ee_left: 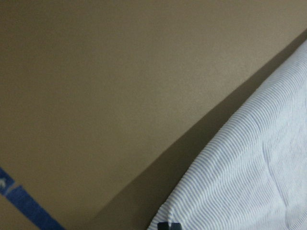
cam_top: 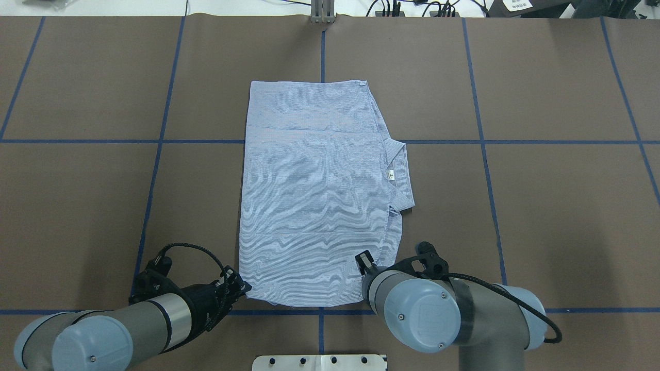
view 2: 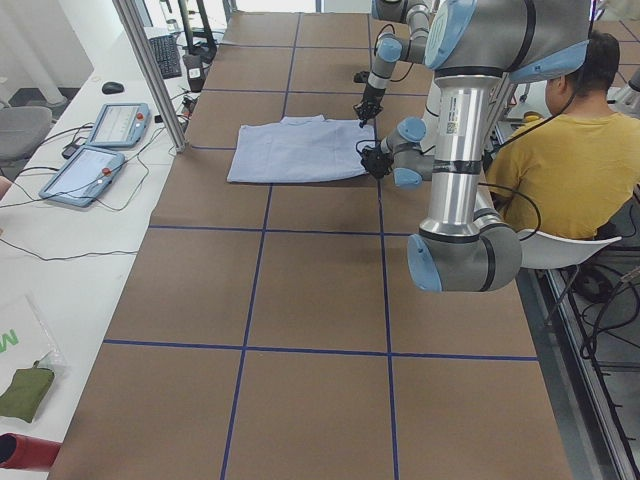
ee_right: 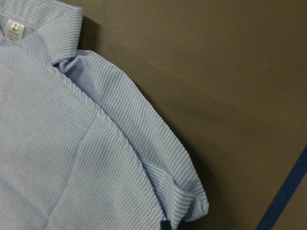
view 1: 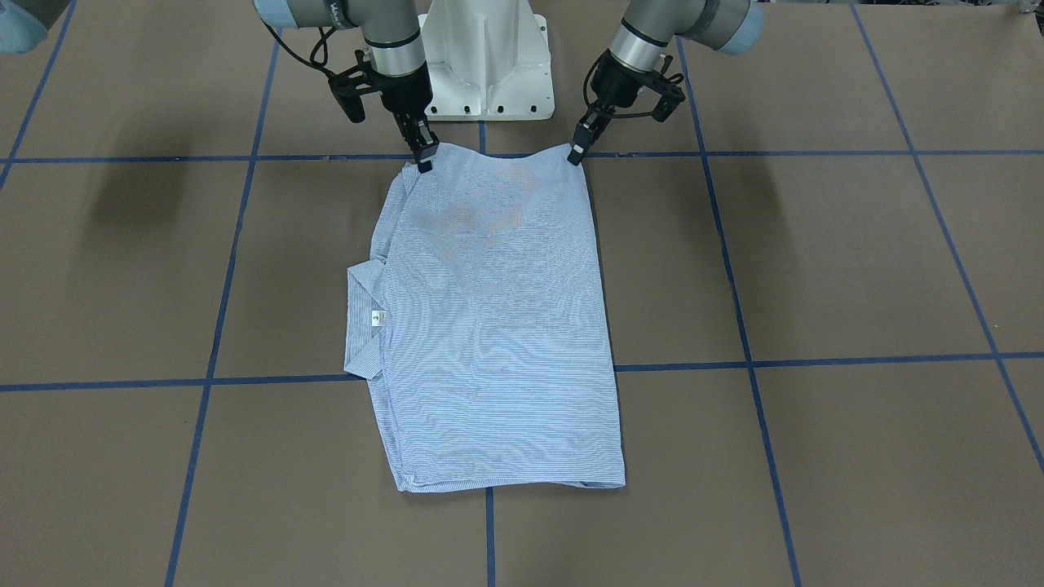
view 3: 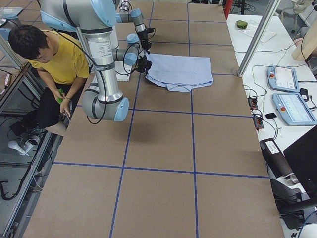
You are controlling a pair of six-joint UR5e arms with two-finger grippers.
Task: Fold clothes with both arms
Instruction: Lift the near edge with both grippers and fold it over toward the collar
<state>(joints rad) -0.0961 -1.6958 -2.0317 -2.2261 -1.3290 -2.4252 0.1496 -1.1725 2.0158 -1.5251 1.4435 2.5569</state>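
my left gripper [view 1: 577, 153] and right gripper [view 1: 424, 161] look clamped on the near corners of the shirt [view 1: 497, 326], sleeves folded in, lengthwise fold left.

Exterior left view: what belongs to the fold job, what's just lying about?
Job: shirt; left gripper and right gripper, one at each robot-side corner.
Lying about: two tablets, keyboard, mouse, green pouch, all on the white side bench.

Even overhead light, soft shadows
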